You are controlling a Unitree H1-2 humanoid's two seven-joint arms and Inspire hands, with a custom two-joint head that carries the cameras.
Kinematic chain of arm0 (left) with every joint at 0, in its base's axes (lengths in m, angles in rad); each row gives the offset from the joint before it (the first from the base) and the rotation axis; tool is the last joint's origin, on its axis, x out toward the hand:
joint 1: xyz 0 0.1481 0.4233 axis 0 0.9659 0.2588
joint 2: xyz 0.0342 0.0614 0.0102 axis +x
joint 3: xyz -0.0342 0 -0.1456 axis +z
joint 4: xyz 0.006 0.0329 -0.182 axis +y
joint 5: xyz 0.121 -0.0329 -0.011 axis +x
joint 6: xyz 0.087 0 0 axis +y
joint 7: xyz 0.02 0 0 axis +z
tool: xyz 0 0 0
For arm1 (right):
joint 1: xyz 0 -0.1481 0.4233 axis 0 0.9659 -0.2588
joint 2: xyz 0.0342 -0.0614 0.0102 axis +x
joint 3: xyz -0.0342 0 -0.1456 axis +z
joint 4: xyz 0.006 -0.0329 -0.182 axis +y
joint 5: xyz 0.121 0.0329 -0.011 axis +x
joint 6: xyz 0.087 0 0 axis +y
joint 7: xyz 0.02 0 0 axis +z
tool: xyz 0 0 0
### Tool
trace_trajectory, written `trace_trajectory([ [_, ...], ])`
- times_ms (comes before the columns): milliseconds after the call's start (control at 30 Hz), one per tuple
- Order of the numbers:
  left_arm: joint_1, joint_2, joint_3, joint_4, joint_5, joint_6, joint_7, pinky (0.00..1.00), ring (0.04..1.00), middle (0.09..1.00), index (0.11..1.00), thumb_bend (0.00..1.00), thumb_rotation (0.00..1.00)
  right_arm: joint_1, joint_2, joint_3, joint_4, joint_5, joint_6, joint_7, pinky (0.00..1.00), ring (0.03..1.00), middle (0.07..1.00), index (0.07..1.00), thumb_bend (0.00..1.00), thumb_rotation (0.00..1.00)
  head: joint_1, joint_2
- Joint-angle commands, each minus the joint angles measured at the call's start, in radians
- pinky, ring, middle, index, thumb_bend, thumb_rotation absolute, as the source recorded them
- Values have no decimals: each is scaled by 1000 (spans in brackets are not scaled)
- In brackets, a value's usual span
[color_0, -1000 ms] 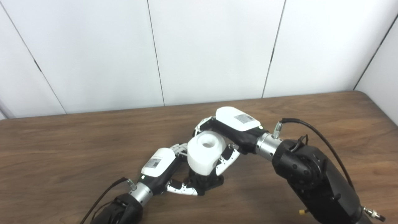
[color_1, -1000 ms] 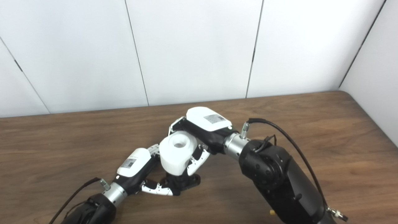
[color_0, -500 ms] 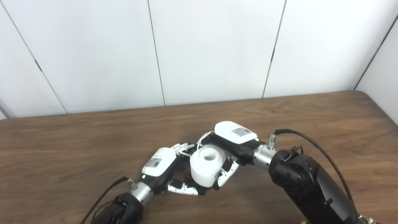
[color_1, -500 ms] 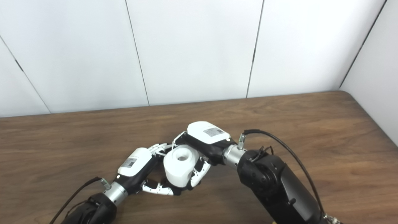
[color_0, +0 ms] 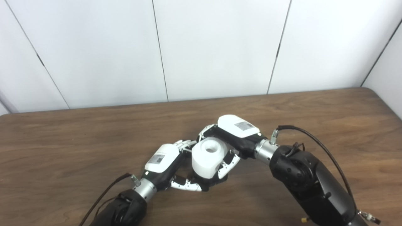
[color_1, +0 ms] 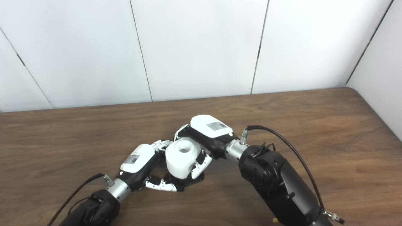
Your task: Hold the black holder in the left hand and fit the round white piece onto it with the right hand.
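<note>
The round white piece [color_0: 208, 158], with a hole in its top, sits low over the black holder [color_0: 209, 184] on the wooden table [color_0: 62, 147]. Only the holder's dark base shows beneath it. My right hand [color_0: 234, 138] is shut on the white piece, fingers wrapped around its sides. My left hand [color_0: 166, 163] is shut on the black holder from the left, its fingers [color_0: 185, 186] curled along the base. In the right eye view the same white piece [color_1: 181, 160] rests between the left hand [color_1: 138, 163] and the right hand [color_1: 209, 130].
White wall panels [color_0: 220, 47] rise behind the table's far edge. Black cables [color_0: 301, 133] loop from both wrists. The table's right corner [color_1: 355, 91] lies near the side wall.
The right hand has lowered the white piece down over the black holder, covering most of it. The camera has tilted slightly in the last half second.
</note>
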Motion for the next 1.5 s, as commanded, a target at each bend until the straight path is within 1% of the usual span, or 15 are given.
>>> trace_trajectory([
  [0, 65, 15, -65, 42, 72, 53, -125, 924, 906, 892, 484, 523, 53, -10, -6, 15, 16, -15, -13, 11, 614, 692, 729, 480, 525, 134, -1, 1],
  [167, 66, 16, -68, 43, 75, 53, -121, 923, 905, 892, 484, 523, 54, -8, -9, 25, 29, -17, -38, 0, 583, 679, 715, 480, 524, 134, 5, 5],
  [367, 69, 17, -70, 35, 70, 66, -130, 937, 908, 895, 484, 524, 54, -11, -14, 28, 42, -20, -52, 1, 613, 690, 713, 481, 524, 133, 5, 10],
  [500, 72, 19, -71, 33, 70, 56, -116, 925, 900, 888, 484, 524, 54, -16, -28, 36, 44, -31, -64, 9, 615, 692, 713, 481, 524, 133, 6, 20],
  [600, 73, 19, -71, 28, 68, 59, -119, 922, 899, 885, 484, 524, 53, -16, -38, 40, 45, -29, -79, 14, 592, 676, 705, 480, 524, 132, 8, 21],
  [700, 73, 20, -72, 24, 69, 64, -121, 926, 902, 887, 484, 524, 54, -16, -51, 47, 42, -25, -97, 20, 590, 671, 705, 481, 524, 132, 10, 25],
  [933, 69, 21, -76, 23, 70, 71, -124, 916, 900, 889, 484, 524, 55, -14, -80, 58, 23, 4, -121, 47, 628, 680, 706, 480, 525, 134, 10, 25],
  [1033, 69, 21, -75, 24, 67, 72, -124, 914, 898, 888, 484, 524, 55, -14, -89, 55, 16, 16, -122, 56, 634, 682, 708, 480, 525, 134, 10, 25],
  [1067, 69, 21, -75, 22, 67, 73, -124, 918, 900, 890, 484, 524, 55, -15, -92, 55, 13, 17, -118, 61, 636, 685, 709, 480, 525, 134, 10, 34],
  [1167, 68, 22, -75, 19, 67, 77, -130, 916, 901, 894, 485, 524, 55, -18, -98, 55, 6, 17, -112, 70, 645, 689, 712, 481, 525, 134, 10, 34],
  [1367, 68, 22, -73, 11, 63, 83, -138, 925, 902, 892, 485, 523, 54, -21, -103, 46, 4, 27, -117, 75, 627, 684, 711, 481, 525, 134, 11, 40],
  [1467, 68, 21, -74, 10, 63, 85, -140, 927, 903, 893, 485, 523, 54, -25, -105, 46, 3, 27, -112, 83, 640, 691, 713, 481, 525, 134, 12, 41],
])
